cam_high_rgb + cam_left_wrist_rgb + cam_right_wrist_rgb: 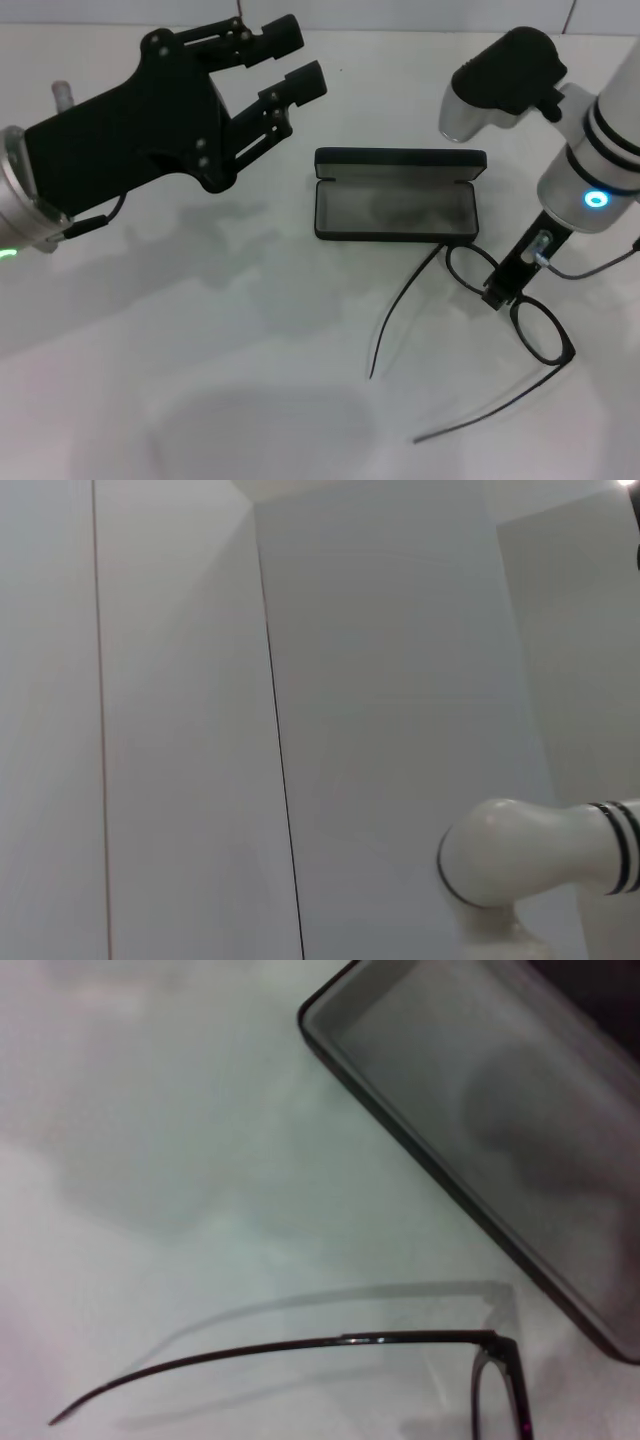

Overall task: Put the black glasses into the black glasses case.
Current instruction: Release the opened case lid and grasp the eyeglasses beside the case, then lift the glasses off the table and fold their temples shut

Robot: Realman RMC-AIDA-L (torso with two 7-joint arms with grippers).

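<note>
The black glasses (pixel 535 325) are on the white table, right of centre, with both temple arms spread towards the front. My right gripper (pixel 497 292) reaches down to their bridge between the two lenses, its fingers close together on it. One temple arm and a lens rim (pixel 497 1380) show in the right wrist view. The black glasses case (pixel 397 207) lies open just behind the glasses, its grey lining up and nothing in it; it also shows in the right wrist view (pixel 470 1110). My left gripper (pixel 300 55) is open and empty, held high to the left of the case.
The white table (pixel 200 330) stretches to the front and left of the case. The right arm's white links (pixel 600 150) hang over the table's right side. The left wrist view shows only wall panels and a white arm link (pixel 520 865).
</note>
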